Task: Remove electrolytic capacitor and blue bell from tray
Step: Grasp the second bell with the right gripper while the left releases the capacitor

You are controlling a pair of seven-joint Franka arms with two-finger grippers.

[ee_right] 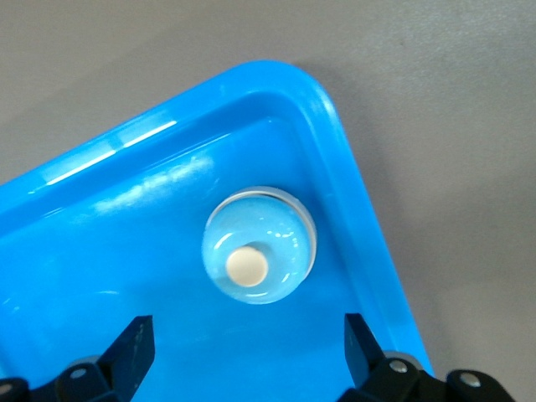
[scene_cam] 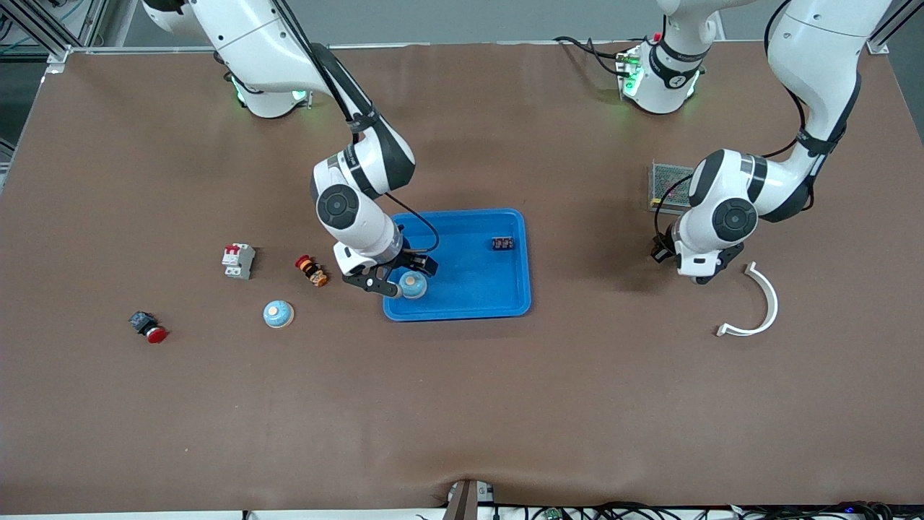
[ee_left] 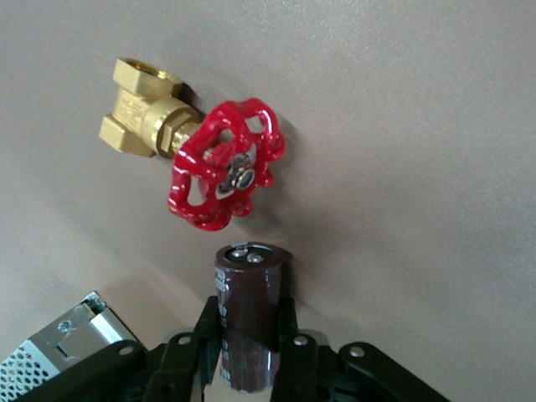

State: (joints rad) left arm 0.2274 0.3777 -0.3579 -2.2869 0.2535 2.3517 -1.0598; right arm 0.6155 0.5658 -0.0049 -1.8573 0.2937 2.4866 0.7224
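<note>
A light-blue bell (scene_cam: 413, 284) (ee_right: 260, 255) with a cream button lies in the blue tray (scene_cam: 476, 292) (ee_right: 126, 251), in the corner nearer the camera toward the right arm's end. My right gripper (scene_cam: 399, 274) (ee_right: 247, 343) hangs just over that corner, open, its fingers clear of the bell. My left gripper (scene_cam: 696, 276) (ee_left: 247, 339) is over bare table toward the left arm's end, shut on a dark brown cylindrical capacitor (ee_left: 249, 306) that sticks out past its fingertips. In the front view the capacitor is hidden under the hand.
A small black part (scene_cam: 503, 243) lies in the tray. A second bell (scene_cam: 278, 313), a breaker (scene_cam: 238, 260), an orange-red switch (scene_cam: 312, 270) and a red push-button (scene_cam: 149, 328) sit toward the right arm's end. By the left hand: brass valve (ee_left: 201, 151), mesh power supply (scene_cam: 670, 186), white curved piece (scene_cam: 758, 303).
</note>
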